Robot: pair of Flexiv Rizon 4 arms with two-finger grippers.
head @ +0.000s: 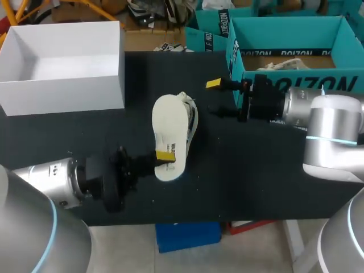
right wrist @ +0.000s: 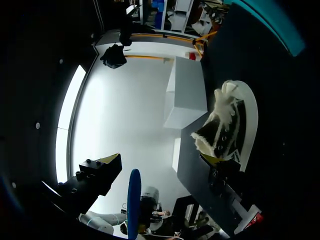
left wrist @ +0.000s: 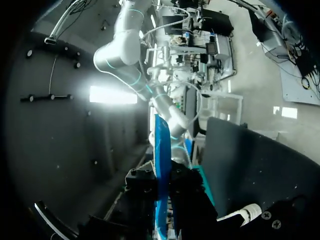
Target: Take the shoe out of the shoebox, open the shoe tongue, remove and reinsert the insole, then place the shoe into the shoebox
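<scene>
**Shoe out of its box, insole held at the heel**

Our left gripper (head: 165, 159) comes in from the near left corner, and its fingers are clamped on the heel end of the insole (head: 170, 128). One yellow tip lies against the white insole.

The shoe stands on its sole near the middle of the black counter (head: 256, 170), with the toe pointing toward the far edge. The sole faces the counter, and the dark upper and laces face up. The shoe rests on the counter.

Our right gripper (head: 216, 98) hangs beside the shoe's toe end, apart from it. Its fingers are spread and nothing is between them.

The white shoebox (head: 62, 94) stands open at the far left corner, well apart from the shoe.
</scene>
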